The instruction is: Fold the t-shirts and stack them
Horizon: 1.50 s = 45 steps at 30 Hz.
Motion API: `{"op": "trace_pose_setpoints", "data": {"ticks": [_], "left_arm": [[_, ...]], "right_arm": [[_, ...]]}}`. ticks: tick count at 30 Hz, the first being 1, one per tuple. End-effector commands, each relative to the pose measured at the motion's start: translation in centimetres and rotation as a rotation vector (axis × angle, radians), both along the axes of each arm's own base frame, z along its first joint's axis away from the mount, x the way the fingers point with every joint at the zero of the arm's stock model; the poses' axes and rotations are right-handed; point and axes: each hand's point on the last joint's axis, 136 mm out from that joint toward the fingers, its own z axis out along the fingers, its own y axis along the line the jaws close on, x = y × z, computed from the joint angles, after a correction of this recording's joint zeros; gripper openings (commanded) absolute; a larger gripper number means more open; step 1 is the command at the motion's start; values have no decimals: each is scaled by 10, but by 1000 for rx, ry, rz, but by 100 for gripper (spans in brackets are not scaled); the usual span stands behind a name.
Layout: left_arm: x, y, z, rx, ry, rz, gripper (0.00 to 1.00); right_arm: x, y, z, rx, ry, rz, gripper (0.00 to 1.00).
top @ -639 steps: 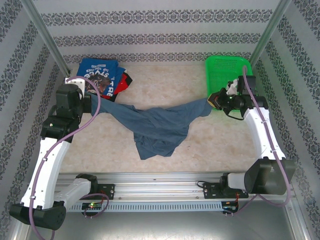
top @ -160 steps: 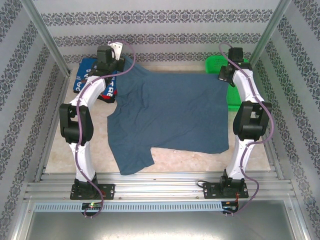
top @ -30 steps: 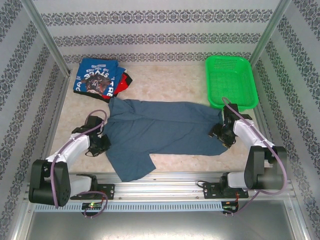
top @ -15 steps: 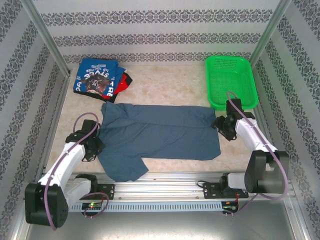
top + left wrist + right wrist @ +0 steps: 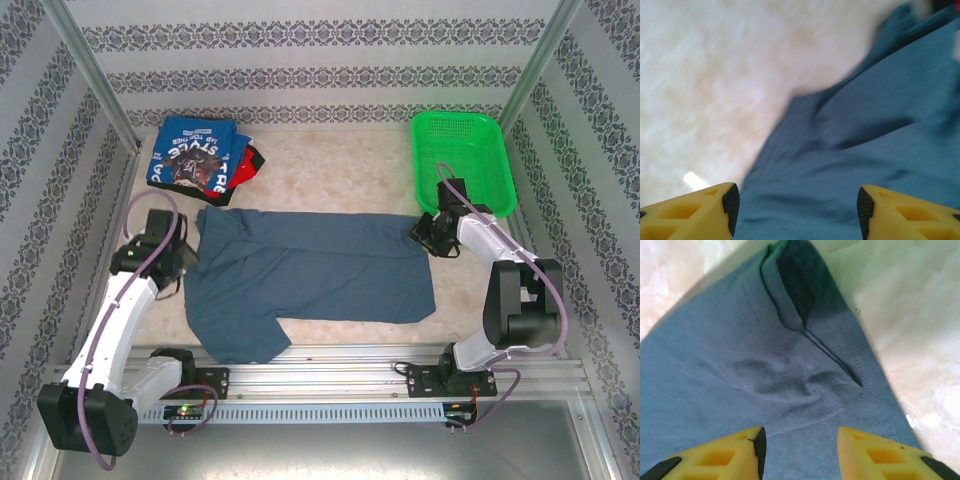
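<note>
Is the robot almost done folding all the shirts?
Not yet. A pile of shirts already sits in the back left corner. The plain blue shirt lies flat, apparently folded over once, its sleeve sticking out near left. The left end effector and right end effector hover open over its ends. Left to do: more folds, then onto the pile.

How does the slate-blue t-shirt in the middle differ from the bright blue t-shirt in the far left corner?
The slate-blue t-shirt is plain; the bright blue t-shirt bears a dark graphic and white lettering. The slate-blue one lies spread wide; the bright blue one is folded small. Both rest on the table.
</note>
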Motion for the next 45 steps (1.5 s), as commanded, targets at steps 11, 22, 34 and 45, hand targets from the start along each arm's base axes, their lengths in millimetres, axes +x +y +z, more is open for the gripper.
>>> {"op": "trace_pose_setpoints", "data": {"ticks": [11,22,34,45], "left_arm": [[171,-121,-17,-125,-182,-533,68],[181,-96,-101,-119,-71,-495,67],[154,-52,-160,-67,136,-381,66],[153,-51,-158,-106,119,-382,67]], "right_arm": [[3,-9,-31,-51,89,-37,37],[8,-22,-47,-92,120,-79,27],[6,-36,-29,-157,93,-117,11],[-11,-42,-43,-200,146,-129,32]]}}
